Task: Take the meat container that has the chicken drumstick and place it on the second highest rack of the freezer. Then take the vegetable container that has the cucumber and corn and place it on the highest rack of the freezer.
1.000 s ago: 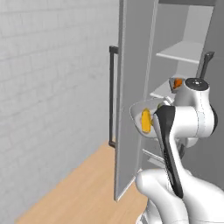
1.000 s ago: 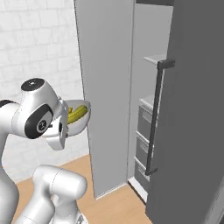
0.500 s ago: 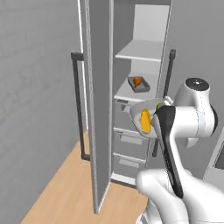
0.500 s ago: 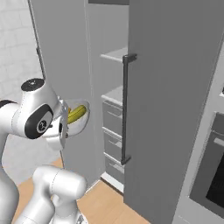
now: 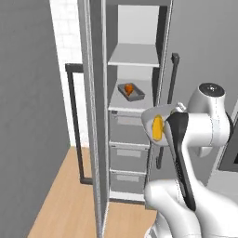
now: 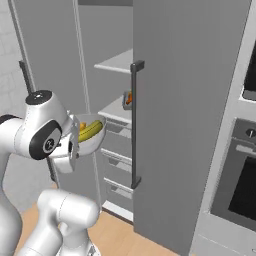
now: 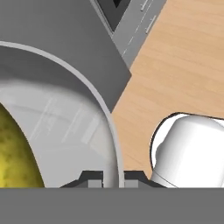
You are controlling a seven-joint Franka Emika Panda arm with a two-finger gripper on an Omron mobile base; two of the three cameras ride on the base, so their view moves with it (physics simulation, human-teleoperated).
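At the far left of the left base view stands the open door point(image 5: 90, 116) of the freezer point(image 5: 135, 107), a flat grey slab with a dark bar handle point(image 5: 74, 121); right of it the cavity shows smooth pale plates, the top rack point(image 5: 135, 56) bare, and below it the second rack point(image 5: 124, 103) carrying the shallow grey tray point(image 5: 131, 92) with the small orange-brown drumstick point(image 5: 129, 88) in it, so the meat half of the task looks done. Further right, close to the arm's white shell, the bowl point(image 5: 155, 126) hangs in front of the drawers point(image 5: 125, 144), with the yellow corn point(image 5: 158, 128) inside; the cucumber cannot be made out here. In the right base view the bowl point(image 6: 89, 134) sits beside the arm's head with the cob point(image 6: 91, 131) lying in it, and the hand view shows the gripper point(image 7: 110, 178) pinched nearly closed on the thin rounded rim point(image 7: 109, 144), one finger either side of the wall. The step in hand seems to be carrying the bowl up to the top rack. It is a glossy, curved, thin-walled dish held by its edge alone, so it should probably be kept level to keep the smooth cob from rolling out, raised clear of the second rack's lip, then fed straight in between the door and the right wall, and set flat before the grip is released.
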